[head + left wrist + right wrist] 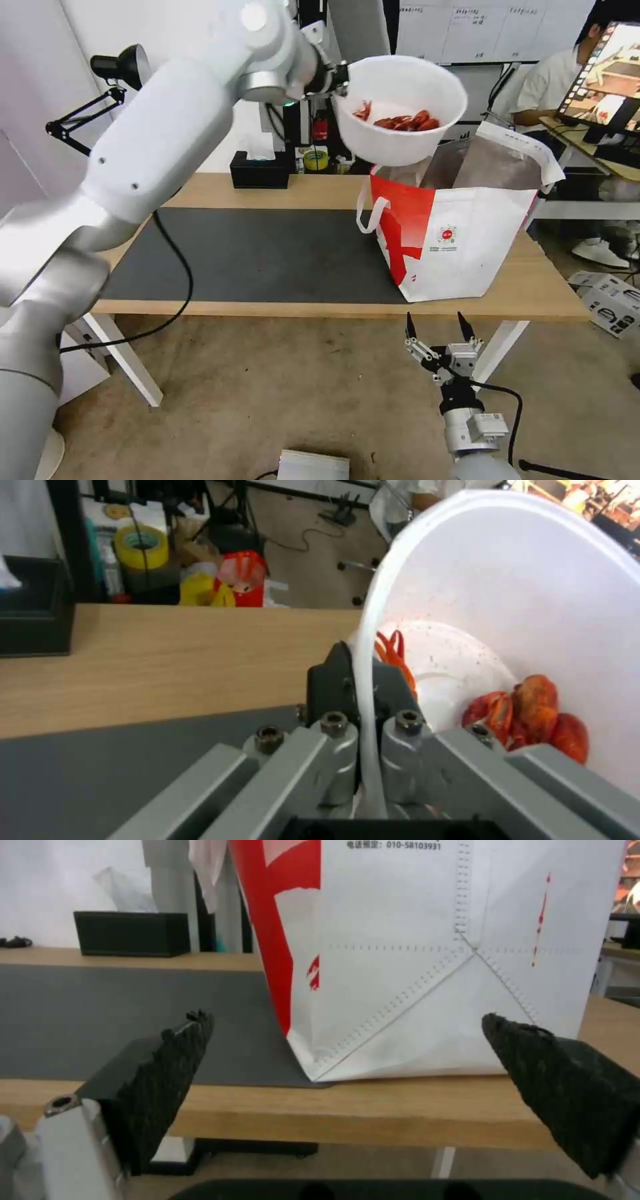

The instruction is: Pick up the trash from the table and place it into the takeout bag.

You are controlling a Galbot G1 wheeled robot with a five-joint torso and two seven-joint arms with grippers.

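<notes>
Tilting over takeout bag (460,240), white bowl (400,107) of crayfish shells (407,123), left hand (337,80) clamped on rim, right hand (440,328) apart.

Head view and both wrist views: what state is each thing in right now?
White bowl: lifted, tilted over the bag mouth, crayfish shells inside.
Left gripper: shut on the bowl rim.
Takeout bag: upright on the table, mouth open.
Right gripper: open, holding nothing, in front of the table's front edge.
Black tissue box: at the table's far edge, tissue sticking up.
</notes>
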